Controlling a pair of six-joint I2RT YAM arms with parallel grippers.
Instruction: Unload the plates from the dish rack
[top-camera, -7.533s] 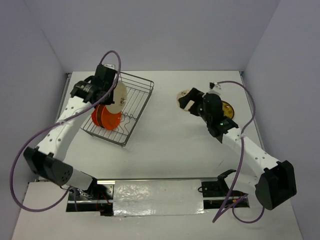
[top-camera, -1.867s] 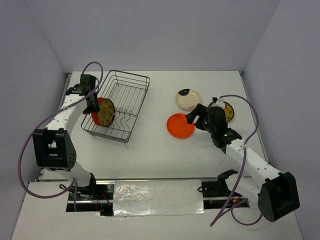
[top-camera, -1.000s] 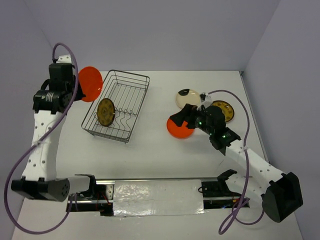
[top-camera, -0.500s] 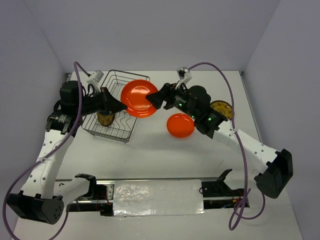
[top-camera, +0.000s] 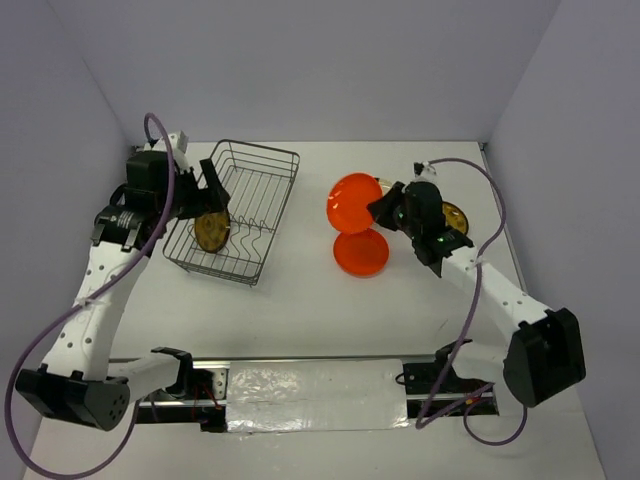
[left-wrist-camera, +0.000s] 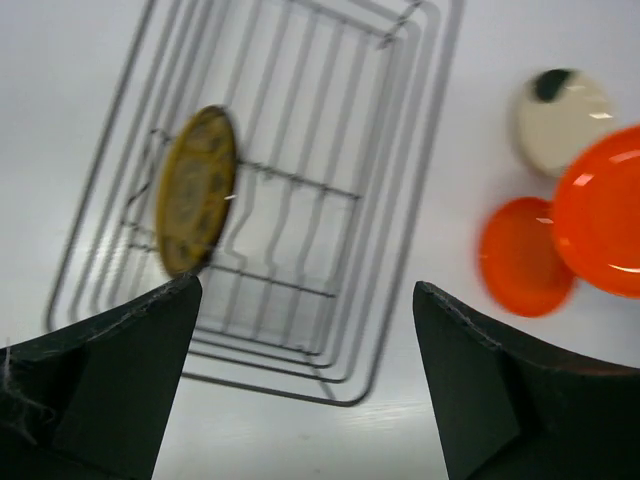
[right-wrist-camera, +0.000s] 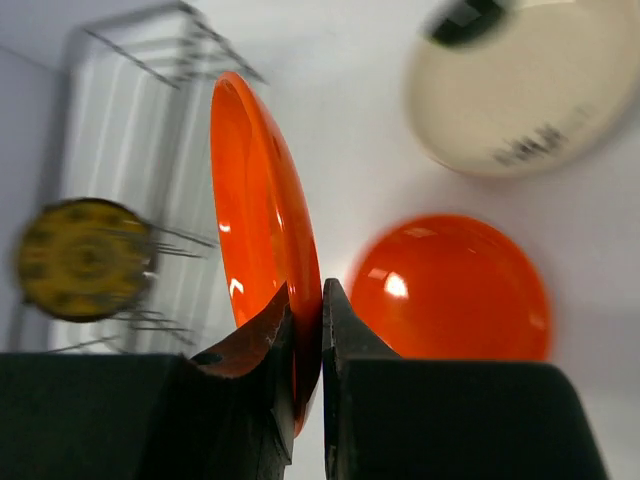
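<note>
The silver wire dish rack stands at the back left with one mustard-brown patterned plate upright in it. My left gripper hovers open and empty over the rack's left side; from its wrist view I look down on the rack and that plate. An orange-red plate is held on edge above the table, my right gripper shut on its rim. A second orange-red plate lies flat below it. Beside that lies a cream plate.
Another mustard plate lies on the table behind my right arm. The left wrist view shows the cream plate and both orange plates to the right of the rack. White walls close in the table's back and sides.
Half a second ago both grippers met at the orange plate beside the rack. The left one has opened; the right one has shut on the plate and carried it right.
</note>
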